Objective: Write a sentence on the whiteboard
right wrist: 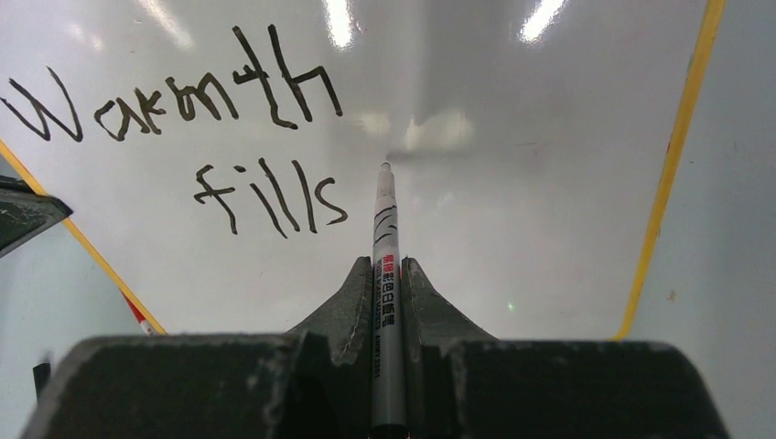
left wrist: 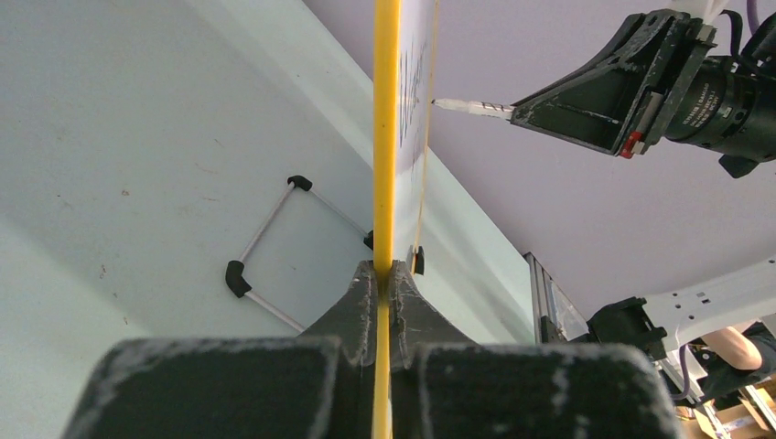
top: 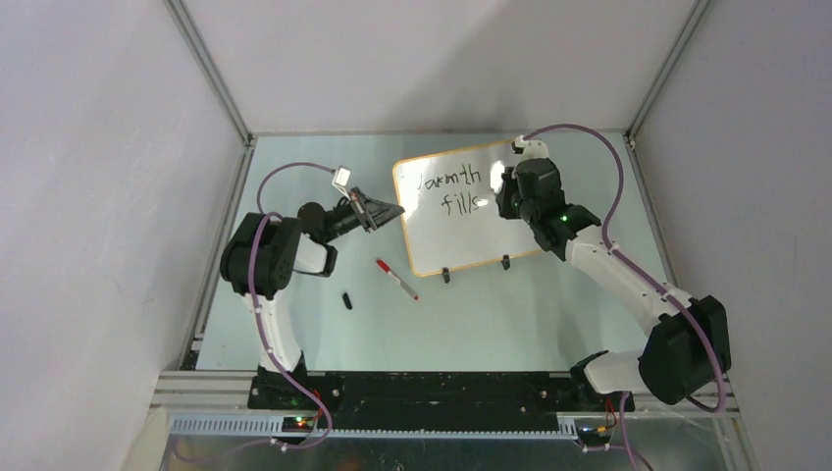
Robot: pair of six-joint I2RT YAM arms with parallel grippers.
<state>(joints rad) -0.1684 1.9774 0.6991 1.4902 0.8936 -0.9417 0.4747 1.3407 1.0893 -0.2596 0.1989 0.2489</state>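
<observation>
The whiteboard (top: 461, 235) lies tilted on the table, white with a thin orange-tan frame. The sentence (top: 453, 186) reads "Warmth fills" in black in two lines; it also shows in the right wrist view (right wrist: 183, 101). My left gripper (top: 388, 211) is shut on the whiteboard's left edge (left wrist: 385, 137), seen edge-on as a yellow strip between the jaws. My right gripper (top: 510, 196) is shut on a grey marker (right wrist: 385, 265), tip on or just above the board right of "fills". The marker tip also shows in the left wrist view (left wrist: 458, 106).
A red-capped marker (top: 395, 279) lies on the table left of the board's near corner. A small black cap (top: 347, 300) lies nearer the left arm. The board's two black clip feet (top: 476, 269) stand at its near edge. Metal rails bound the table.
</observation>
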